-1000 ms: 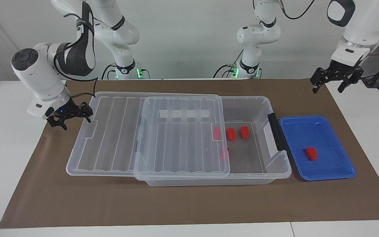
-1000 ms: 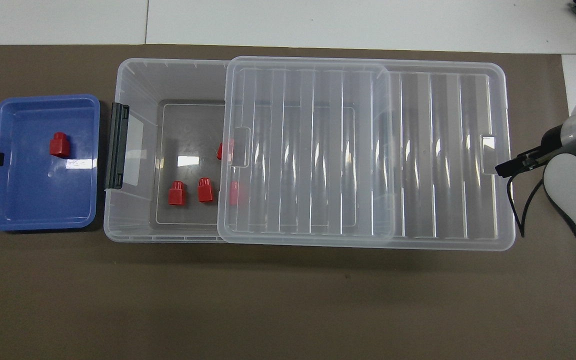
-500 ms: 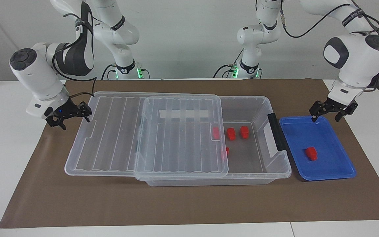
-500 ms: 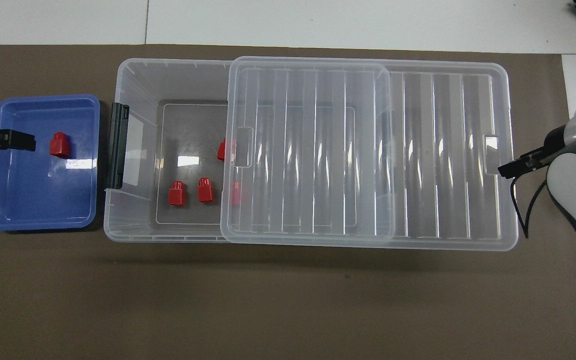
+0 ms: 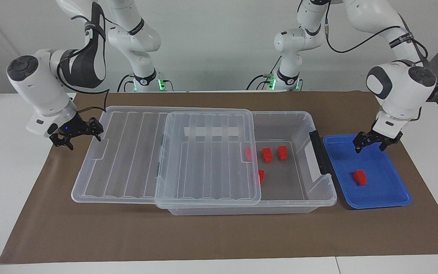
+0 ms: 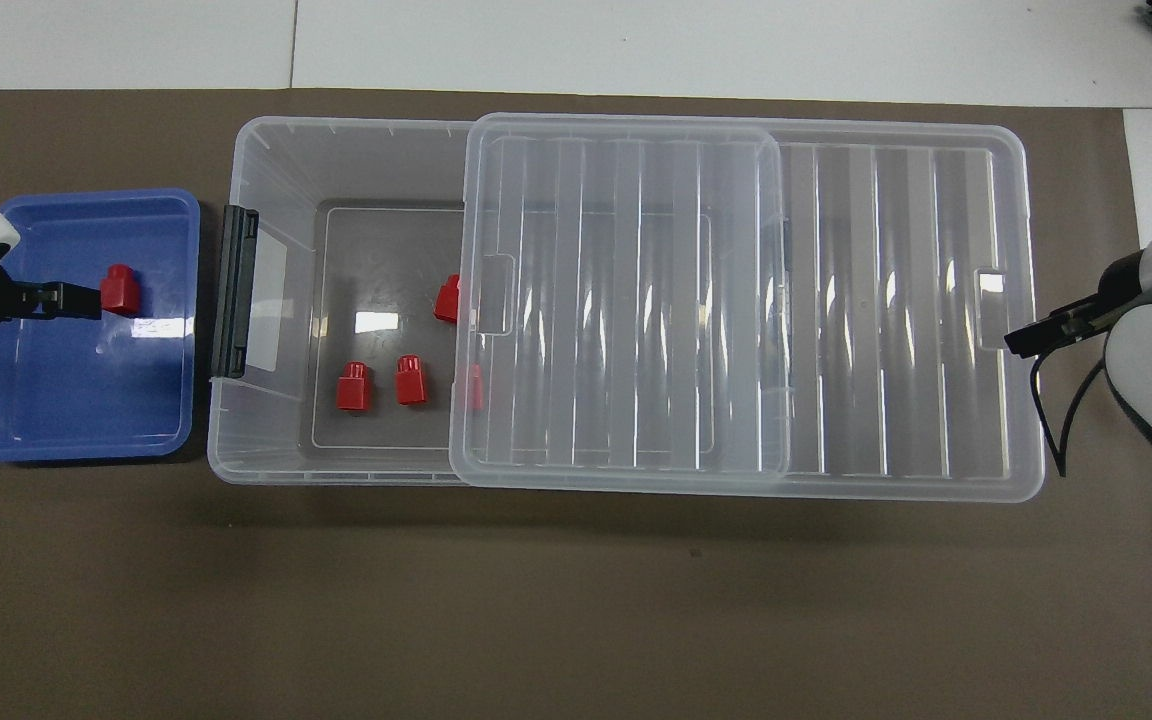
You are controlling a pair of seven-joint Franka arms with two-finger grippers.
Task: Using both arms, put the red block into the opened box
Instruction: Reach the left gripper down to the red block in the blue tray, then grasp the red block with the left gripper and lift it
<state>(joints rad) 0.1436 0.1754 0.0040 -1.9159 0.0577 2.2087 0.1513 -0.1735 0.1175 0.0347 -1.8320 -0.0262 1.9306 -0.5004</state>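
One red block (image 5: 359,177) (image 6: 118,290) lies in the blue tray (image 5: 390,198) (image 6: 86,420). My left gripper (image 5: 370,146) (image 6: 51,300) hangs open over that tray, above the block and apart from it. The clear box (image 5: 319,194) (image 6: 276,160) stands mid-table with its black latch (image 5: 319,152) toward the tray. Its ribbed lid (image 5: 203,160) (image 6: 636,300) is slid toward the right arm's end, baring the tray-side part, where several red blocks (image 5: 266,154) lie on the floor. My right gripper (image 5: 77,137) (image 6: 1046,332) is open, one fingertip at the lid's end rim.
A brown mat (image 5: 203,236) covers the table under the box and tray. White tabletop (image 5: 2,171) shows past both ends of the mat. The lid overhangs the box at the right arm's end.
My left gripper has come down from high beside the table to just over the blue tray. The right gripper has moved outward, and the lid has slid with it, uncovering more of the box.
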